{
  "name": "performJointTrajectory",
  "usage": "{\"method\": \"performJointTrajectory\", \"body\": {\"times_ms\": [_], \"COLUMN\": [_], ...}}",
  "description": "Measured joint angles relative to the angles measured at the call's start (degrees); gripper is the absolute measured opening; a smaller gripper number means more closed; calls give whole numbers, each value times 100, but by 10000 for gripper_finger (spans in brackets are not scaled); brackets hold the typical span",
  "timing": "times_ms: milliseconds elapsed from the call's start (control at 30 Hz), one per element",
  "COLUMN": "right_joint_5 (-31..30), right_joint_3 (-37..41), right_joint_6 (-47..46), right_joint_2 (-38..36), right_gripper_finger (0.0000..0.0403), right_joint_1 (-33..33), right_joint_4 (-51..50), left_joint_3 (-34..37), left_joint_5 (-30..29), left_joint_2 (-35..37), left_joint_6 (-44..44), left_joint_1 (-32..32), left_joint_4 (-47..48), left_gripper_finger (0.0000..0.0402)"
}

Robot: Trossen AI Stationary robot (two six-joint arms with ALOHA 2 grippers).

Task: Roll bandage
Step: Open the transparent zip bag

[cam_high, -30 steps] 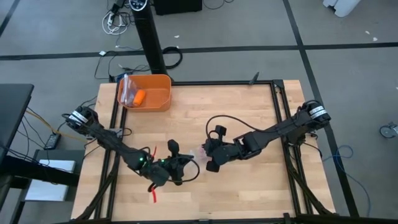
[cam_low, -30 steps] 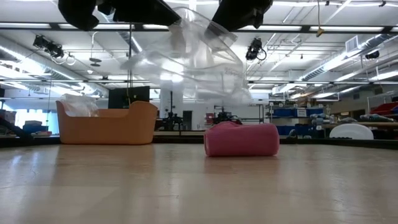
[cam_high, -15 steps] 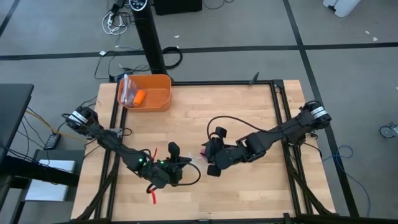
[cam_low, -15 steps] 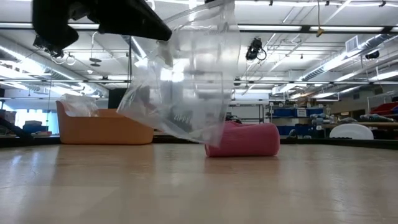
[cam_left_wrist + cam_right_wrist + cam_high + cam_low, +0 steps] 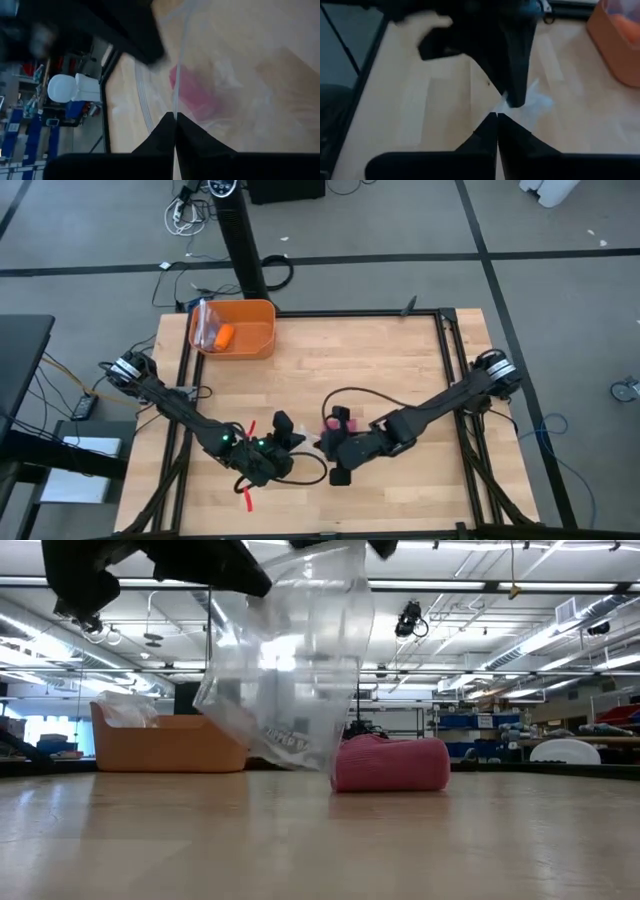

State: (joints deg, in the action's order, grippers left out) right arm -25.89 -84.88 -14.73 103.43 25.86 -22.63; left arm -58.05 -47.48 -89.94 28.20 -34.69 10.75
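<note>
Bandage (image 5: 390, 764) on table beside plastic bag (image 5: 290, 660); both jaws clamped on bag.

The hanging clear bag (image 5: 290, 660) blocks the rolled bandage (image 5: 392, 764) from one side.

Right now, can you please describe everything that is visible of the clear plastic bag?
The clear plastic bag is thin, crinkly and see-through, with some small print near its lower edge. It hangs above the wooden table, clear of the surface, held at its top by the left gripper and the right gripper, both pinched shut on its edge. Its lower corner hangs just in front of the pink rolled bandage.
</note>
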Motion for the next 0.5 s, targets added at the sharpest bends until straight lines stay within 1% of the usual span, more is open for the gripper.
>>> {"method": "performJointTrajectory", "body": {"times_ms": [133, 333, 433, 500], "right_joint_5": [53, 84, 640, 888], "right_joint_3": [2, 2, 2, 2], "right_joint_6": [-161, -320, -469, -519], "right_joint_2": [252, 261, 290, 346], "right_gripper_finger": [20, 3, 5, 7], "right_joint_1": [-154, -345, -468, -507], "right_joint_4": [88, 70, 59, 66], "left_joint_3": [-202, -322, -325, -324], "left_joint_5": [-1, -13, -39, -39], "left_joint_2": [-35, -45, -48, -48], "left_joint_6": [183, 317, 328, 327], "left_joint_1": [0, -70, -111, -148], "left_joint_4": [309, 607, 611, 602], "left_gripper_finger": [9, 9, 9, 9]}}
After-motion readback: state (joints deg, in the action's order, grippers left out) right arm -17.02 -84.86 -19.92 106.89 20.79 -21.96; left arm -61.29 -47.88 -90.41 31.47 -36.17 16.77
